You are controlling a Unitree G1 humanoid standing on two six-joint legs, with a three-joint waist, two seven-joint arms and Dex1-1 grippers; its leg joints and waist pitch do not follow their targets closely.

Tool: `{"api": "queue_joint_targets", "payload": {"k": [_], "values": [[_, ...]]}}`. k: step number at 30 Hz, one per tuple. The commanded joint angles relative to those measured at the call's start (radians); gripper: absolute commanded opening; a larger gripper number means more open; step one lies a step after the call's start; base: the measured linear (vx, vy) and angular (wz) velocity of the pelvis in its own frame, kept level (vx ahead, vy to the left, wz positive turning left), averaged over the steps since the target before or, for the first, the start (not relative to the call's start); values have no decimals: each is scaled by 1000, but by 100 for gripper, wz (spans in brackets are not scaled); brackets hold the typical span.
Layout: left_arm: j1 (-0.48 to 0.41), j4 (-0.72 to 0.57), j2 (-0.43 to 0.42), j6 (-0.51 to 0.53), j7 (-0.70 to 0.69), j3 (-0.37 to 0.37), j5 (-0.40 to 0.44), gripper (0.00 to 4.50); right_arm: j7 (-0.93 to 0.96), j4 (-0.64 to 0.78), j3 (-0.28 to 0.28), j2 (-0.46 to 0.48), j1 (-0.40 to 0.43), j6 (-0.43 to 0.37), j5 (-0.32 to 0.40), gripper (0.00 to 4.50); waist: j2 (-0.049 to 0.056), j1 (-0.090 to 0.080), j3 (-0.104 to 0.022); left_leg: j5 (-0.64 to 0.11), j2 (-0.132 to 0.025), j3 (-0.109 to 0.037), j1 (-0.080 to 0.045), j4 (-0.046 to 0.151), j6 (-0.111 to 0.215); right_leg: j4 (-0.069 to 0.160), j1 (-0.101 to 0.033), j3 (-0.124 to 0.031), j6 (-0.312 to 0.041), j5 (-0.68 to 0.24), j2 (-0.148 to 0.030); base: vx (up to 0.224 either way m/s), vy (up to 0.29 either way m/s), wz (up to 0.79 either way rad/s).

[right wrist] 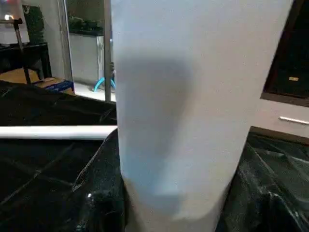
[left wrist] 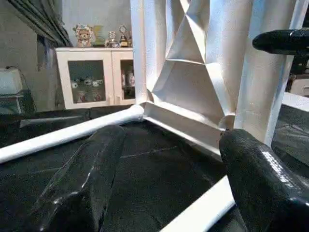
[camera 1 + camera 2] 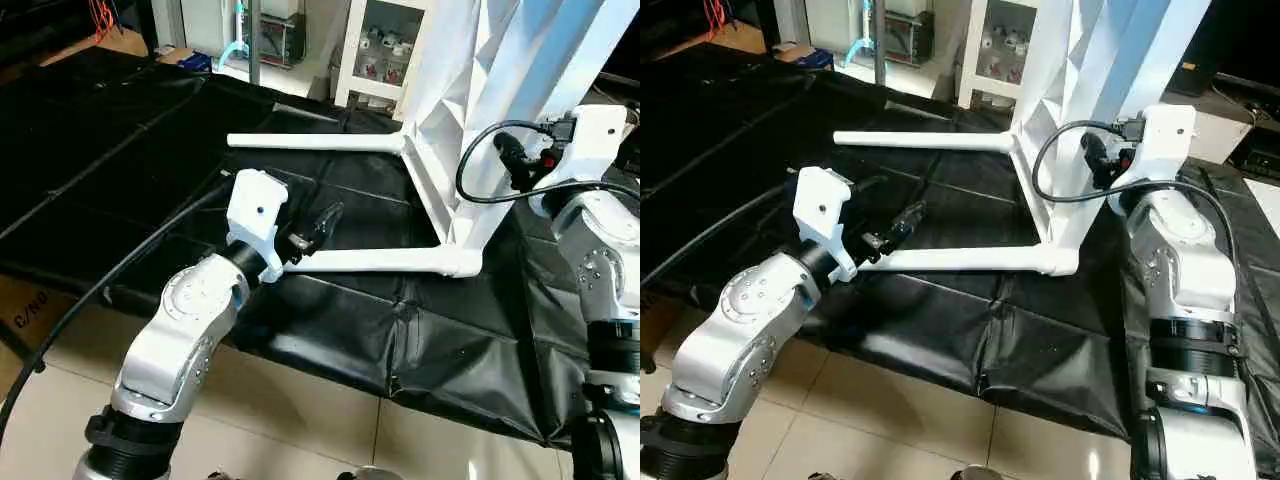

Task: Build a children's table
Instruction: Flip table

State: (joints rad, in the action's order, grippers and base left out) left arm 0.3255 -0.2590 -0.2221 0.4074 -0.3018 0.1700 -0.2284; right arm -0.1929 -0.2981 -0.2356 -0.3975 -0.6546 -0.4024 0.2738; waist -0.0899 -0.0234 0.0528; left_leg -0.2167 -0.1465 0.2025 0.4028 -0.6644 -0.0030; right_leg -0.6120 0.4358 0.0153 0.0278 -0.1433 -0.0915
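The table top [image 3: 1065, 120] stands on edge on the black sheet [image 3: 940, 320], two legs [image 3: 960, 260] lying level.

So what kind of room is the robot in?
Probably a room in a home or lab used as a workshop: a black-covered work surface, a white glass-door cabinet holding small figurines, and a tiled floor.

Left arm reaches forward, elbow bent, wrist level; left gripper [image 3: 318, 228] open, its black fingers [image 2: 91, 179] spread apart and empty. Right arm raised upright, wrist high; right gripper [image 3: 512, 160] points toward picture left, finger state unclear.
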Motion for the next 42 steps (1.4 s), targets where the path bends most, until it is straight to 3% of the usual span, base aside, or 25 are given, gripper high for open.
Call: {"api": "queue_joint_targets", "payload": {"k": [1,8,13,17,18,24,33,38,42], "values": [[4,-19,7,-8,-7,1,9,351,30,-4,-34,-26,-56,60,-27,196,5,-1,-70,-271,-63,-36,-30,99,-58,69,-35,-16,-147,-301,-31,0,0,0],[7,-14,11,-12,-2,-1,12,351,59,-114,11,-111,-160,167,-128,195,-1,7,-73,-217,-63,-30,-30,94,-35,64,-36,-16,-163,-251,-31,0,0,0],[6,-17,9,-12,0,-12,14,351,50,-196,48,-154,-250,247,-186,195,-9,15,-79,-101,-61,-24,-21,84,26,51,-46,-17,-197,-149,-33,0,0,0],[7,-17,10,-13,2,-18,17,351,31,-260,79,-182,-314,309,-223,195,-10,22,-84,-35,-62,-21,-18,76,65,41,-46,-16,-224,-90,-32,0,0,0],[8,-17,11,-14,3,-19,18,351,28,-274,83,-186,-325,320,-229,195,-10,28,-80,-31,-64,-18,-17,76,79,42,-42,-17,-226,-82,-31,0,0,0],[7,-21,16,-12,5,-21,19,351,-9,-388,131,-235,-441,403,-274,195,-13,31,-76,-111,-67,-17,-22,76,57,50,-34,-16,-211,-182,-31,0,0,0],[7,-29,18,-5,5,-25,18,351,-108,-527,236,-313,-595,467,-380,195,-16,34,-75,-99,-66,-18,-16,74,65,46,-36,-15,-211,-163,-28,0,0,0],[15,-31,17,-2,2,-26,19,351,-168,-586,306,-350,-683,491,-445,195,-16,33,-71,-127,-69,-19,-13,74,62,47,-33,-14,-218,-185,-28,0,0,0],[22,-32,18,-2,1,-26,19,351,-167,-620,337,-360,-723,514,-482,195,-15,30,-68,-166,-69,-20,-13,76,45,51,-30,-15,-203,-224,-29,0,0,0]]}}
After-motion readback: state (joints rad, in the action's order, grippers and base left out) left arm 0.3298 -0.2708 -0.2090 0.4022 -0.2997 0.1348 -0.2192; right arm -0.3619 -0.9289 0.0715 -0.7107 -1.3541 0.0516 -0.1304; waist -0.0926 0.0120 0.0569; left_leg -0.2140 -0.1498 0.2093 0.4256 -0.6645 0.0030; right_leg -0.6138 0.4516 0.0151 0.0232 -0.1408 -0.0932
